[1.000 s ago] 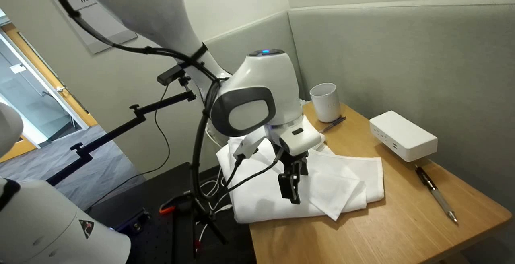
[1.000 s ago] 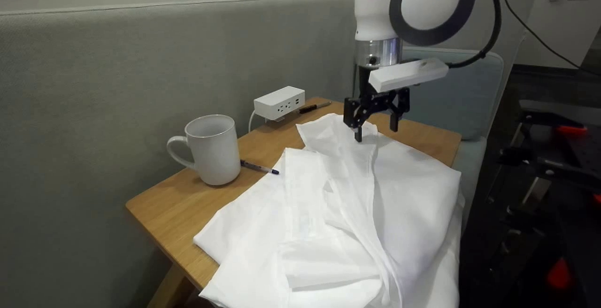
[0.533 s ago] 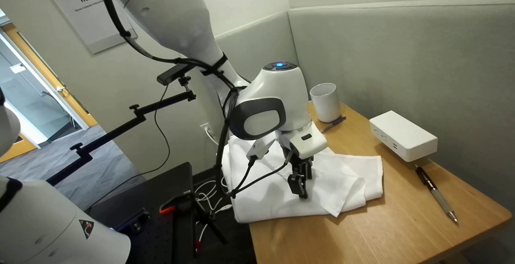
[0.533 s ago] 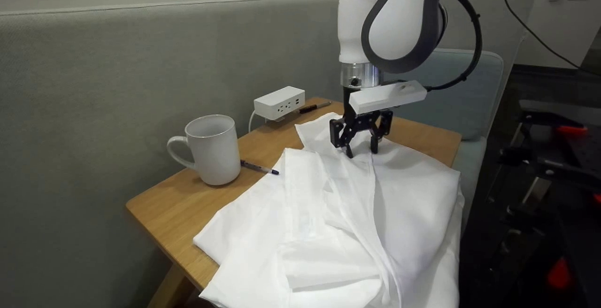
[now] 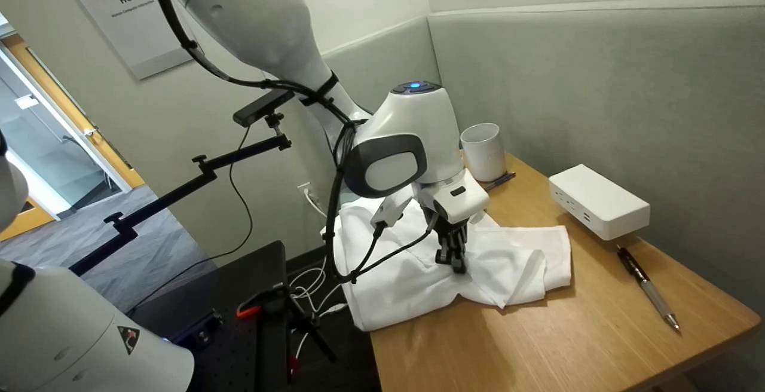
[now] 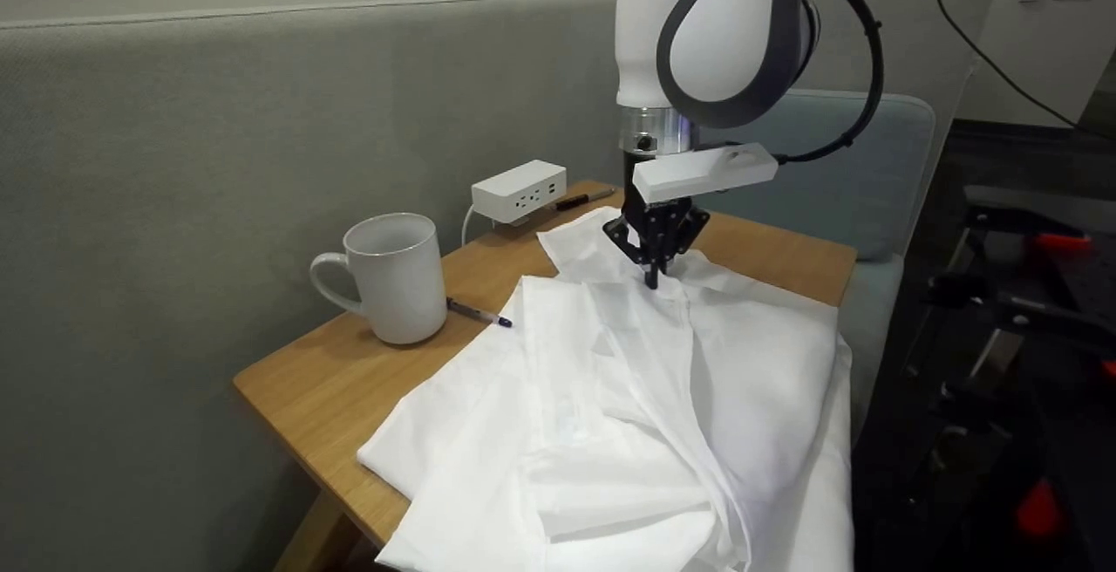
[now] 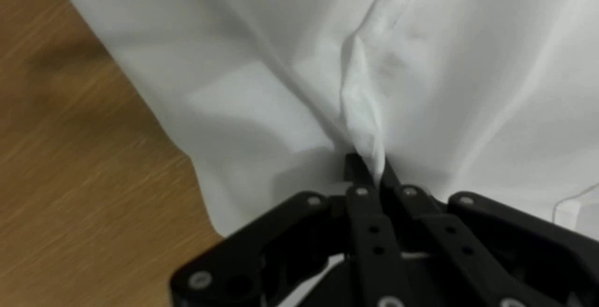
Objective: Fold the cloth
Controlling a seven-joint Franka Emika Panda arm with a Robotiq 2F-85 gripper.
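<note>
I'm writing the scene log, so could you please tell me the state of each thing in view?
Cloth: rumpled, partly folded over itself
Hand: shut on a fold of the cloth
Mug: upright, contents not visible
Power box: visible outlets unused
Pen by the mug: lying flat
Pen by the power box: lying flat
Arm light: lit blue

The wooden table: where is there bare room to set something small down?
A broad patch of the table is bare between the cloth and the black-and-grey pen. A smaller patch lies between the mug and the white box. It's crowded where the gripper pinches the cloth, and on the mug's cloth side, where a slim pen lies.
</note>
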